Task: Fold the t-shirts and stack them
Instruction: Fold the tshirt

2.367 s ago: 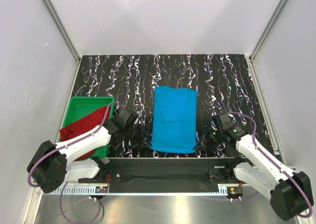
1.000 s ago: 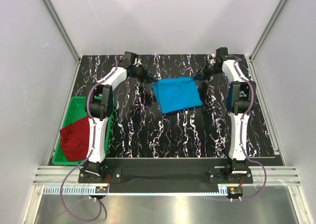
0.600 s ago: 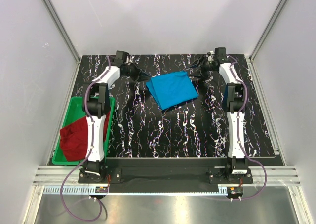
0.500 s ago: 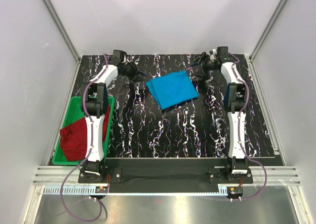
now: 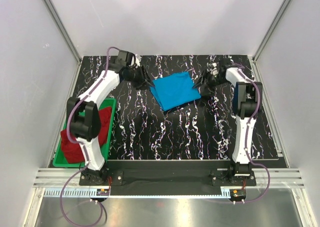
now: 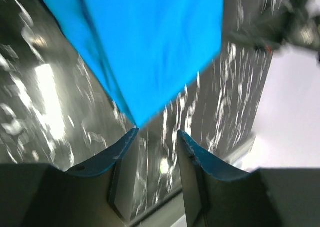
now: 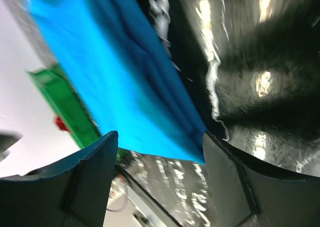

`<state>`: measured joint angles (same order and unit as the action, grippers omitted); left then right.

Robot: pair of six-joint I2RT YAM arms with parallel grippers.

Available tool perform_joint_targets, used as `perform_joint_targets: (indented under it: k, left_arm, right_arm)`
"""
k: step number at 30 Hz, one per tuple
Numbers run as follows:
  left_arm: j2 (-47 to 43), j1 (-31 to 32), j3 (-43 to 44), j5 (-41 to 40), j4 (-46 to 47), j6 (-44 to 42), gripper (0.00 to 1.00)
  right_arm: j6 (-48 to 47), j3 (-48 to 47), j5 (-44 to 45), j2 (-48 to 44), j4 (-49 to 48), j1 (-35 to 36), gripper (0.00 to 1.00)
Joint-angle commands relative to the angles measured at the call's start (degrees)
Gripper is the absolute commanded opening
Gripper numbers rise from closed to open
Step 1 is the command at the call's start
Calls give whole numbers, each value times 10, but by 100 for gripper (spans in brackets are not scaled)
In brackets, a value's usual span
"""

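Blue t-shirt (image 5: 175, 89): bright sky-blue, folded to a compact, roughly square packet. It lies flat on the desk (image 5: 175, 137) (black w/ white streaks), far-centre, turned askew to the desk edges. Stacked layers show along its L edge. In the L wrist view the blue t-shirt (image 6: 150, 47) fills the top of the pic and narrows to a corner. In the R wrist view the blue t-shirt (image 7: 115, 87) runs diagonally, w/ darker fold lines across it; pic is blurred.

Red t-shirt (image 5: 72, 144): dark red, crumpled, unfolded, in the green bin (image 5: 112, 118) at the desk's L side. It bulges over the bin's near-L rim and is partly hidden by the L arm. Well apart from the blue one.

L hand (image 5: 145, 82): just beside the blue packet's L corner. In the wrist view the L hand (image 6: 157, 132) shows fingers (image 6: 107, 154) apart w/ a moderate gap and nothing btwn them. The shirt corner ends just ahead of the tips; can't tell if it touches.

R hand (image 5: 204, 81): just beside the packet's R corner. In the wrist view the R hand (image 7: 160, 137) has fingers (image 7: 92, 164) spread wide and grips nothing. The blue edge is seen btwn the tips, on the desk beyond. Green bin (image 7: 65, 107) shows behind it.
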<state>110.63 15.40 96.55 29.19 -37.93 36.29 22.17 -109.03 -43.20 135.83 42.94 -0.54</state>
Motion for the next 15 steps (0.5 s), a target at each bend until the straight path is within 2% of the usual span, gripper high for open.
perform_joint_targets:
  k: [1,5,9,10,12,15]
  left_arm:
    - [-72,9,-81,0,-7,-39,39]
    - [-170,13,-156,-4,-14,-45,38]
    - [-247,13,-215,-19,-26,-49,37]
    - [-261,13,-238,-23,-28,-51,37]
    - [-299,13,-260,-31,-34,-52,36]
    - [-341,13,-307,-35,-38,-54,36]
  right_arm:
    - [-63,42,37,-44,-16,22,75]
    - [-91,75,58,-45,-34,39,70]
    - [-77,149,73,-78,-40,56,37]
    - [-71,172,76,-106,-45,61,23]
    - [-57,243,97,-142,-45,85,22]
    - [-28,348,113,-247,-50,120,20]
